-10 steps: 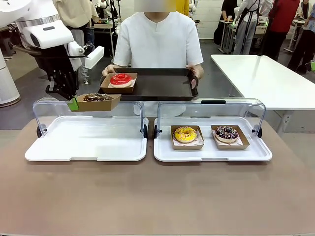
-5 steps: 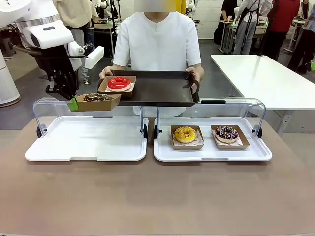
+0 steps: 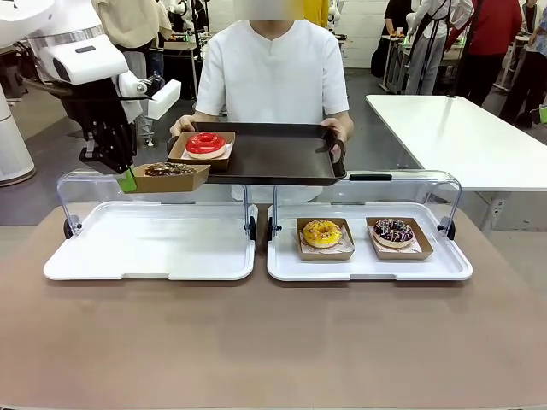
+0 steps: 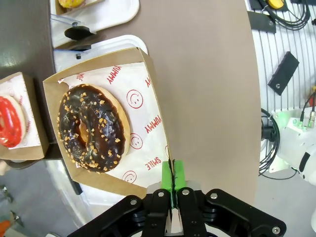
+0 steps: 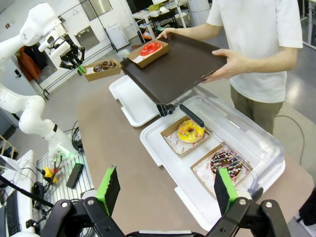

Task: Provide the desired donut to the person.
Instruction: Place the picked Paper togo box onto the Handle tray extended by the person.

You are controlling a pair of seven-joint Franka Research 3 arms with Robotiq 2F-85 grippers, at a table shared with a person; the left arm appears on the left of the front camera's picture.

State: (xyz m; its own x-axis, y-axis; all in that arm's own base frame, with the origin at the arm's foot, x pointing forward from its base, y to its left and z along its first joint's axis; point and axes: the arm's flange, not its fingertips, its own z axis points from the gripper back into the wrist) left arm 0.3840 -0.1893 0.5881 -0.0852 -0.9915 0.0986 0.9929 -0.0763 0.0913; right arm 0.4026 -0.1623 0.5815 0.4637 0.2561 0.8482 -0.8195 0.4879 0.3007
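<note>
Front view, left of centre: the left gripper (image 3: 126,179), pinched shut on one corner of the brown cardboard tray holding the chocolate nut-sprinkled donut (image 3: 168,170), keeps it level, long side aimed right toward the dark rectangular serving tray (image 3: 282,158) the person (image 3: 275,73) offers, probably for set-down. At the bottom of the right wrist view, the right gripper (image 5: 167,190) gapes wide.

surface (image 3: 273,342): brown, lying bare at the near side | carrying: left white tray (image 3: 149,243) and right white tray (image 3: 367,265), sitting side by side, clear lids standing raised
</note>
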